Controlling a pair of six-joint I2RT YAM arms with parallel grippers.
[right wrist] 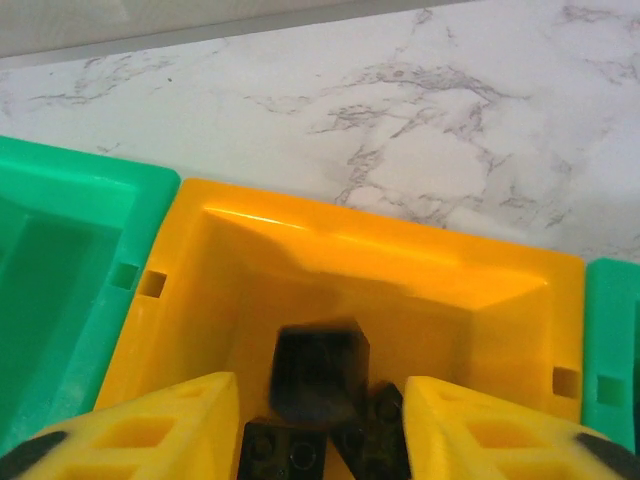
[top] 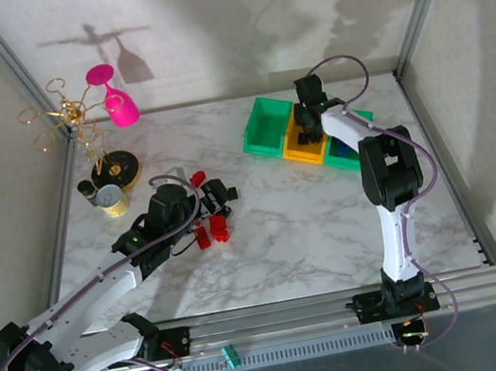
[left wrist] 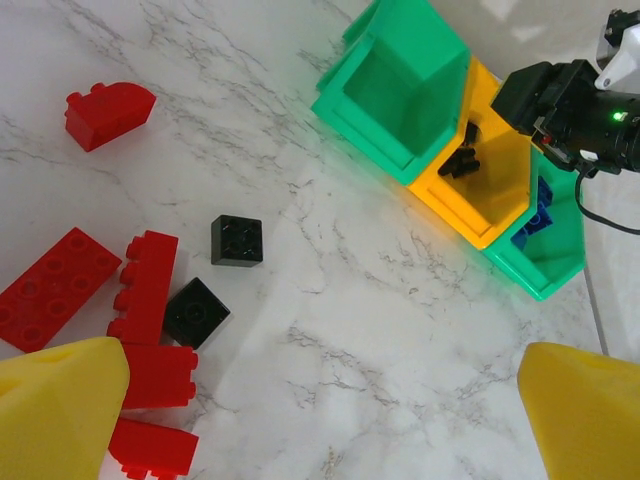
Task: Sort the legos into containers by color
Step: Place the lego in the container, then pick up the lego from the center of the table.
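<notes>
My right gripper (right wrist: pixel 322 420) hangs open over the yellow container (right wrist: pixel 400 280). A blurred black lego (right wrist: pixel 318 375) sits loose between its fingers, touching neither, above two other black legos (right wrist: pixel 285 455) in the bin. Green containers (right wrist: pixel 60 250) flank the yellow one; the right-hand one (left wrist: pixel 545 270) holds blue legos (left wrist: pixel 538 215). My left gripper (left wrist: pixel 320 400) is open above bare marble. Near it lie several red legos (left wrist: pixel 145 285) and two black legos (left wrist: pixel 237 241). From above, the left gripper (top: pixel 198 215) is next to the lego pile (top: pixel 213 230), and the right gripper (top: pixel 310 126) is at the bins.
A gold wire rack with a pink glass (top: pixel 118 103) stands at the back left on a black base (top: pixel 116 170), with a small round tin (top: pixel 113 200) beside it. Metal frame posts and walls close in the table's sides.
</notes>
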